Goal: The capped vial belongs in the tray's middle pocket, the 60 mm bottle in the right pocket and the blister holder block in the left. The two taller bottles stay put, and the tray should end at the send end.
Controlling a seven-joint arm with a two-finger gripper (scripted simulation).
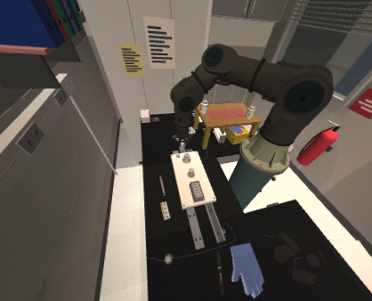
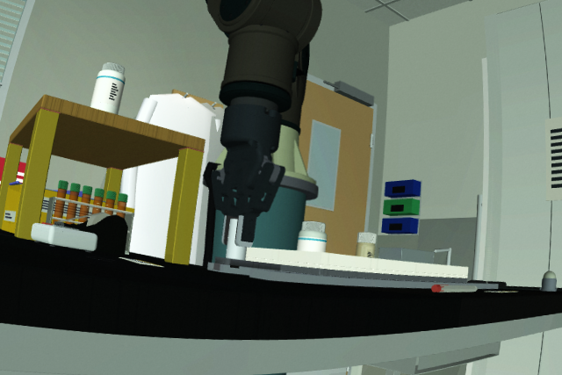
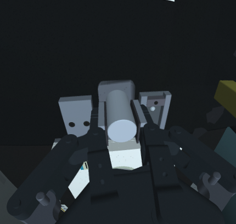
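The white tray lies on two grey rails on the black bench. The short bottle stands in the tray's far pocket. The capped vial stands in the middle pocket. The dark blister holder block lies in the near pocket. A pale cylindrical handle stands at the tray's far end. Two taller bottles stand on the small yellow table. My gripper is down at the tray's far end and is closed on the handle.
The yellow table's leg stands close beside my gripper. A tube rack sits under the table. A red-capped tube and a yellow strip lie left of the tray. A blue glove lies on the near bench.
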